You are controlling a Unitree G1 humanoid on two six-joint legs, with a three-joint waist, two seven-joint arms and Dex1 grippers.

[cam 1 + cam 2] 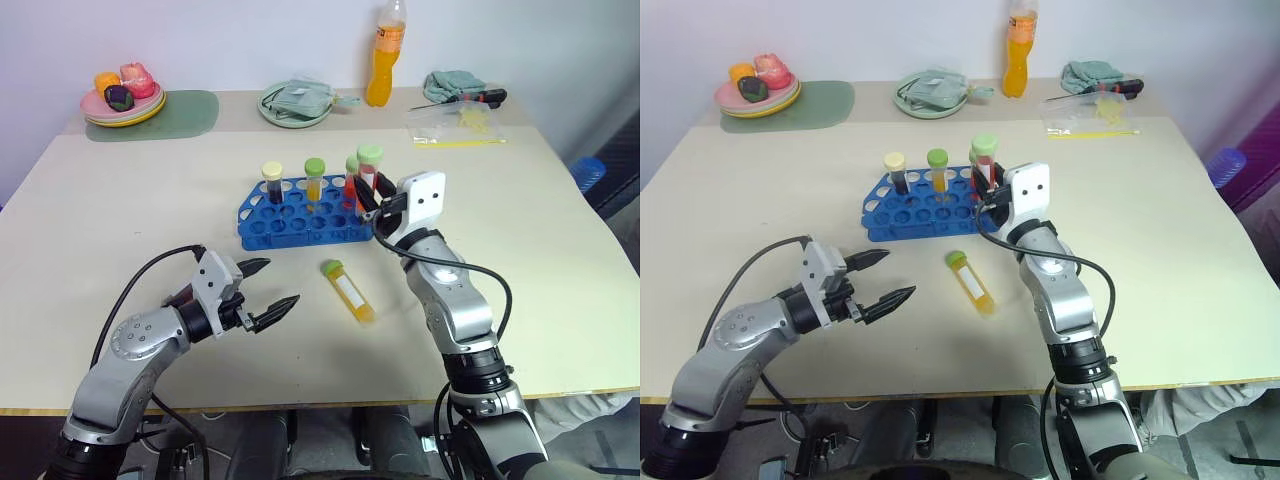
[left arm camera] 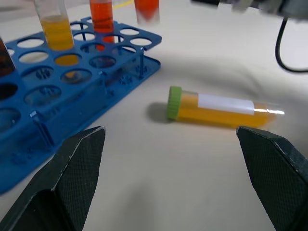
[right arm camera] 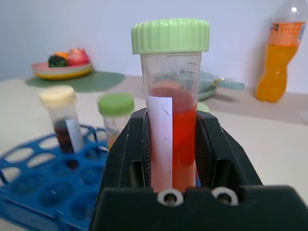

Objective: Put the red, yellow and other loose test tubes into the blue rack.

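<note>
Cream table [image 1: 120, 200] fills your head views, with plates and an orange drink bottle [image 1: 385, 55] along its far edge. Your blue rack [image 1: 300, 212] sits mid-table holding a dark tube [image 1: 272, 182], a yellow tube [image 1: 314, 178] and a red one. Your right pincer [image 1: 366, 205] is clamped on a red test tube [image 1: 369, 170] at the rack's right end; its wrist view shows the green cap and white label upright between the fingers. Your left pincer [image 1: 272, 290] is spread wide, low over the near table. Right of it, a loose yellow test tube [image 1: 349, 290] lies on its side; the left wrist view shows it between the fingertips' lines
</note>
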